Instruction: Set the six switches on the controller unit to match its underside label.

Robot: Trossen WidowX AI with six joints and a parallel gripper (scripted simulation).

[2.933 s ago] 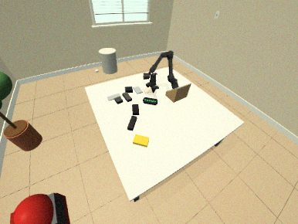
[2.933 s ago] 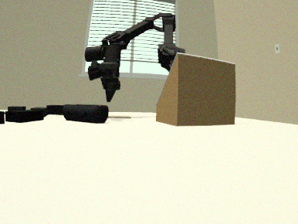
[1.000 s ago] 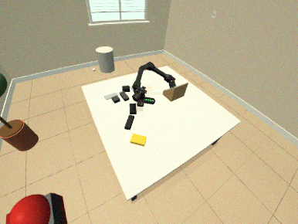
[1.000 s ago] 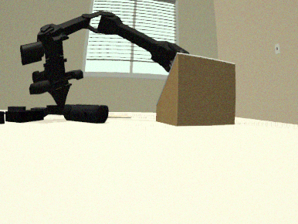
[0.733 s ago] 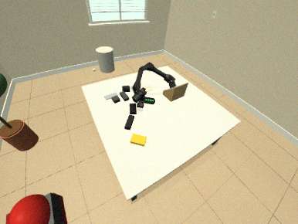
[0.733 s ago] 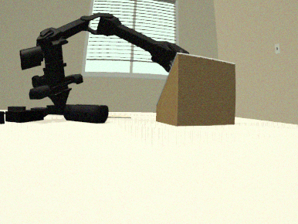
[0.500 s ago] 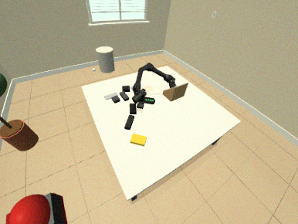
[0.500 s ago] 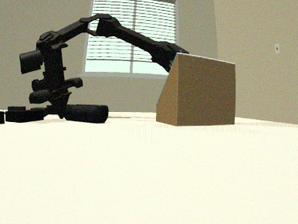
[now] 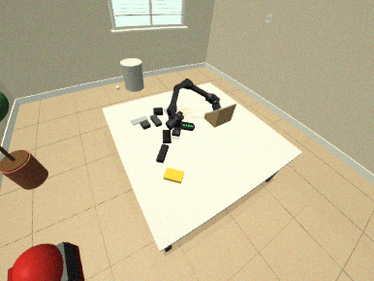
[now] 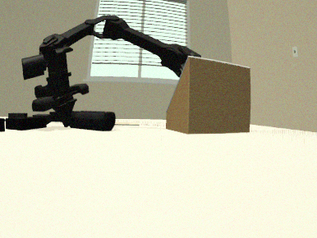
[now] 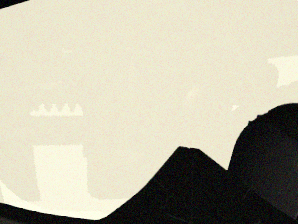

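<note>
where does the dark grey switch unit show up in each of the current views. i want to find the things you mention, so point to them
Top: the switch unit [image 9: 188, 126] [image 10: 95, 121] [image 11: 272, 165] is near the middle, green showing on top.
Exterior: low on the left, a long dark rounded body on the bench.
Wrist: lower right corner, only a dark rounded end, cut off by the frame.
Shared landmark: the white bench top [image 9: 218, 170] [image 10: 164, 185] [image 11: 150, 75].

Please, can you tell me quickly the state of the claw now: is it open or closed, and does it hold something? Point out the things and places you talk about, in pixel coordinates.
Claw [image 9: 177, 128] [image 10: 66, 123]: closed, holding nothing, its tip low beside the dark controller unit [image 9: 188, 126] [image 10: 94, 121].
</note>
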